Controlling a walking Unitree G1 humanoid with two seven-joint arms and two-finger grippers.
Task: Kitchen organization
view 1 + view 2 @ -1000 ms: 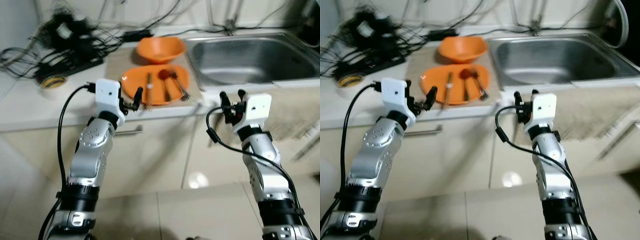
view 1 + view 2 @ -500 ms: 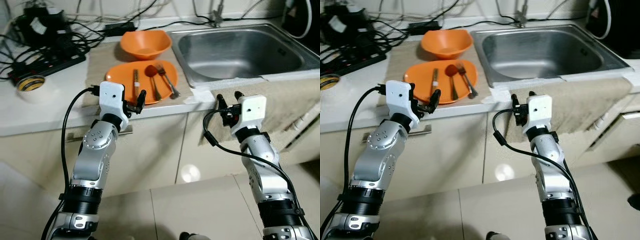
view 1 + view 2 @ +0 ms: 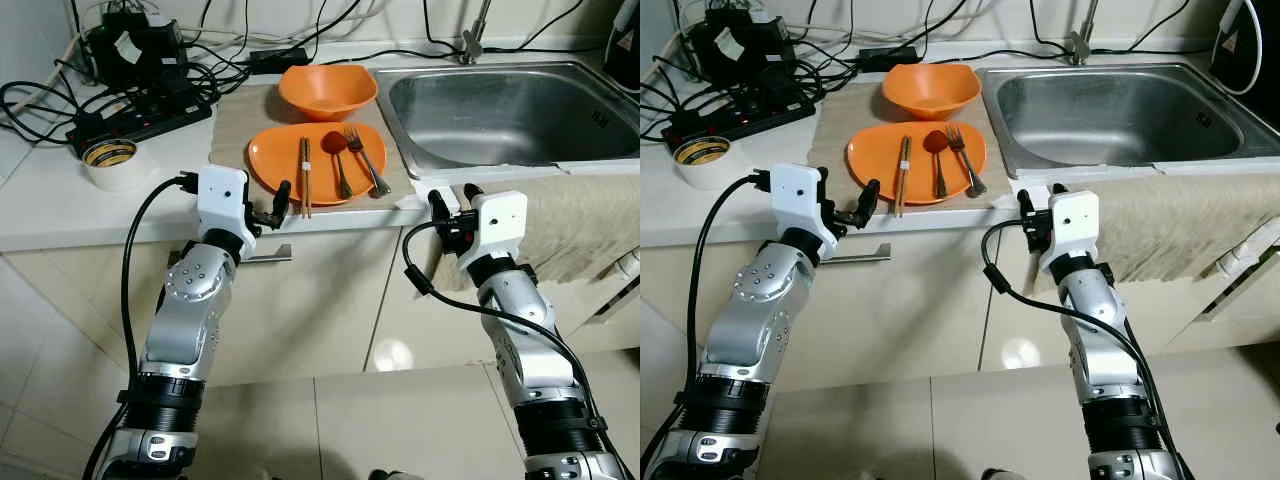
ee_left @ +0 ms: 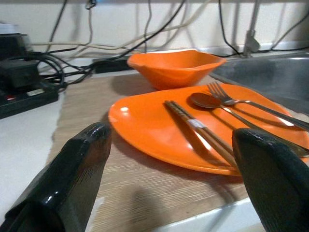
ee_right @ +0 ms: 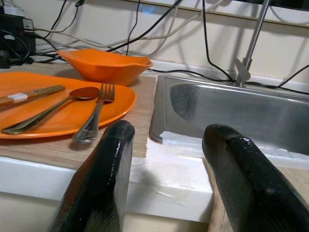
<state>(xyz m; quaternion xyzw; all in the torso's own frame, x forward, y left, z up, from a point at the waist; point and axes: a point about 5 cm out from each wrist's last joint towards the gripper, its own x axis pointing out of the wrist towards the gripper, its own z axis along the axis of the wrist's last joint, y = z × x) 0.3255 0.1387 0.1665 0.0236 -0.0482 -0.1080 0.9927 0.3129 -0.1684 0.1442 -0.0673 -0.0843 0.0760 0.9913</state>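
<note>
An orange plate (image 3: 275, 160) lies on a tan mat near the counter's front edge. On it rest wooden chopsticks (image 3: 304, 176), a red-bowled spoon (image 3: 338, 160) and a metal fork (image 3: 366, 160). An orange bowl (image 3: 327, 90) stands just behind the plate. My left gripper (image 3: 272, 205) is open at the counter edge, just in front of the plate's left side, holding nothing. My right gripper (image 3: 450, 200) is open too, level with the counter edge near the front left corner of the steel sink (image 3: 510, 110).
A power strip with tangled cables (image 3: 140, 100) fills the back left of the counter, and a white cup with a tape roll (image 3: 110, 160) stands in front of it. A beige towel (image 3: 580, 215) hangs over the counter edge on the right. A drawer handle (image 3: 270, 255) sits below.
The whole picture has shifted because the camera moved. Both grippers stay open in front of the counter edge, and the dishes have not moved.
</note>
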